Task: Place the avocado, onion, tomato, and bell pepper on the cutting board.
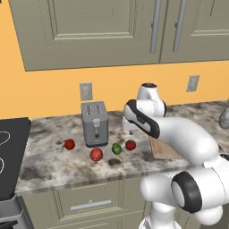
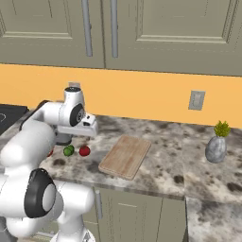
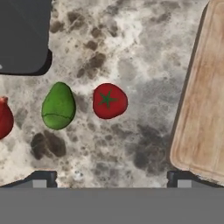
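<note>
My arm hides part of the cutting board (image 1: 166,151) in the left base view. In my hand view the toaster (image 3: 22,37) and a red item (image 3: 4,119) are cut off at the edge.

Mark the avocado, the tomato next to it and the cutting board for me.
avocado (image 3: 58,106): hand view, middle of its green skin.
tomato (image 3: 109,101): hand view, on the green star-shaped stem cap.
cutting board (image 2: 125,156): right base view, centre of its bare wooden top.
</note>
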Available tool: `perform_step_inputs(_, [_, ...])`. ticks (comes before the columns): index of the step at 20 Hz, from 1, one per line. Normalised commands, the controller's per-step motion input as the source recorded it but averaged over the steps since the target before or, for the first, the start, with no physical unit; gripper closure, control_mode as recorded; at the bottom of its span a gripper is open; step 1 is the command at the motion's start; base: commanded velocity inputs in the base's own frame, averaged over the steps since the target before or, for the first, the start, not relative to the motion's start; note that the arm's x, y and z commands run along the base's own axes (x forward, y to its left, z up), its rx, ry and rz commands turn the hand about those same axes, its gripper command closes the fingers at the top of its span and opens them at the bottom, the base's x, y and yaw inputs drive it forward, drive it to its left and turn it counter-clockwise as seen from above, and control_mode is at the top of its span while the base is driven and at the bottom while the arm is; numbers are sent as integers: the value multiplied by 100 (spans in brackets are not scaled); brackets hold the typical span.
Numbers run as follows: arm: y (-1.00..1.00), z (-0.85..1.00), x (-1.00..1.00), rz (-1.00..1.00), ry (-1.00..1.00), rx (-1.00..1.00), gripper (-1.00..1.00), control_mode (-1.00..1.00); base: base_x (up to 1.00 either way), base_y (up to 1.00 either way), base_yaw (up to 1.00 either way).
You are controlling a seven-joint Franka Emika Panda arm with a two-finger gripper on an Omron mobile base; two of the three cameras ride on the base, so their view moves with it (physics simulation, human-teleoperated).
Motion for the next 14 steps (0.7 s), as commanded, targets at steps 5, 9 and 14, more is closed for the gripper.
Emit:
perform_step_inputs(5, [9,-31,30,0,4,0,-100,-100,0,0,0])
perform_step_inputs(9, [2,-31,22,0,1,0,-100,-100,0,0,0])
perform_step_inputs(14, [4,-30,17,0,1,0,-100,-100,0,0,0])
